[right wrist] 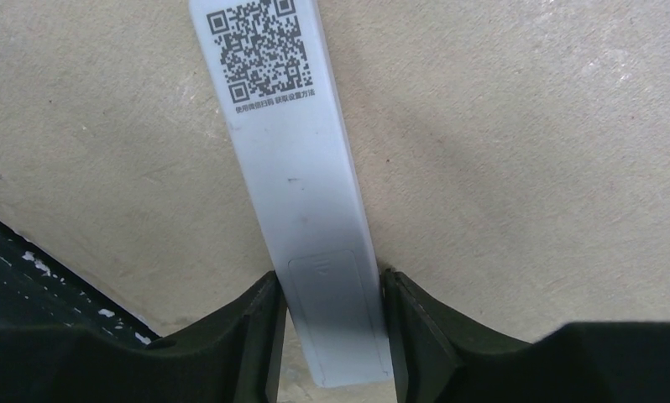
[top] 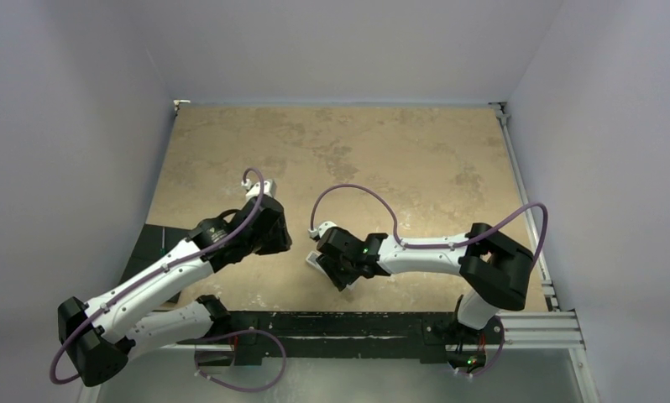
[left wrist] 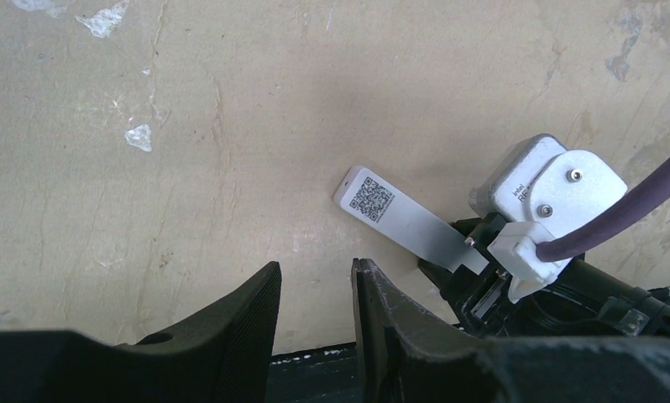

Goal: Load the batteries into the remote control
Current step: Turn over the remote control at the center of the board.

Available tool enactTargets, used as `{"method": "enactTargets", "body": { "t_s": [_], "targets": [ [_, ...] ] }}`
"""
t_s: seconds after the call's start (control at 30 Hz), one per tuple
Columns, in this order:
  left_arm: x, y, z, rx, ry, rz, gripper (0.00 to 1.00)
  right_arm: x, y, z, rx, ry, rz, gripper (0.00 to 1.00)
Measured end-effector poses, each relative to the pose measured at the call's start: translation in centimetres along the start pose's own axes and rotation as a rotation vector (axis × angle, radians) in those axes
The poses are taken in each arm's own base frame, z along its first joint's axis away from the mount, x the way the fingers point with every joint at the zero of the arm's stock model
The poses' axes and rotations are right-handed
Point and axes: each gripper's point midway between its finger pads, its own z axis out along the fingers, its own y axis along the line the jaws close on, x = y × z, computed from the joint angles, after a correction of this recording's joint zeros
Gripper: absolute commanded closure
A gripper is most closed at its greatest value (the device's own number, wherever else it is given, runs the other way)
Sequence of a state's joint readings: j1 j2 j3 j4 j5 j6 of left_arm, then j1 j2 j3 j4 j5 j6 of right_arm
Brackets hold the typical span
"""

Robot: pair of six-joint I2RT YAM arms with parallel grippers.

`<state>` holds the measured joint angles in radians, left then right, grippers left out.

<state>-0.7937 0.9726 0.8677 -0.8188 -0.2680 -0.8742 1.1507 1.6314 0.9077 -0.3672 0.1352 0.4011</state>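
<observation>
Right end effector (right wrist: 332,290) clamped on remote control (right wrist: 302,193), label side up over table (left wrist: 147,252). Battery cover (right wrist: 342,340) apparently shut. Left end effector (left wrist: 316,277) near remote, parted, empty. Batteries not in view. Loading seemingly not begun, with cover and both cells left.

Tan table (top: 382,143) lies beneath the remote control (left wrist: 403,220)

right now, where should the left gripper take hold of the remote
Grip the remote at its free end by the square code, across its narrow width, from the left: the long edges are straight and parallel, and the right gripper clamps the cover end.
</observation>
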Motion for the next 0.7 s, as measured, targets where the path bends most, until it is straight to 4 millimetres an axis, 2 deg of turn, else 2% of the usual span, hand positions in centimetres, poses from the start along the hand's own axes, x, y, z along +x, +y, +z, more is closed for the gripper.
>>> {"method": "enactTargets", "body": {
  "t_s": [0.13, 0.37, 0.57, 0.7],
  "targets": [
    [0.5, 0.1, 0.4, 0.006, 0.01, -0.005, 0.59, 0.0, 0.0, 0.0, 0.0, 0.0, 0.003, 1.0],
    [1.5, -1.1, 1.6, 0.1, 0.04, -0.035, 0.53, 0.2, 0.2, -0.3, -0.033, -0.015, 0.059, 1.0],
    [1.6, -1.6, 2.6, 0.182, 0.069, -0.1, 0.46, 1.0, 0.1, -0.9, -0.092, -0.013, 0.144, 1.0],
    [1.5, -2.8, 2.6, 0.261, 0.079, -0.115, 0.43, 1.1, -0.4, -1.7, -0.154, -0.022, 0.234, 1.0]
  ]
}}
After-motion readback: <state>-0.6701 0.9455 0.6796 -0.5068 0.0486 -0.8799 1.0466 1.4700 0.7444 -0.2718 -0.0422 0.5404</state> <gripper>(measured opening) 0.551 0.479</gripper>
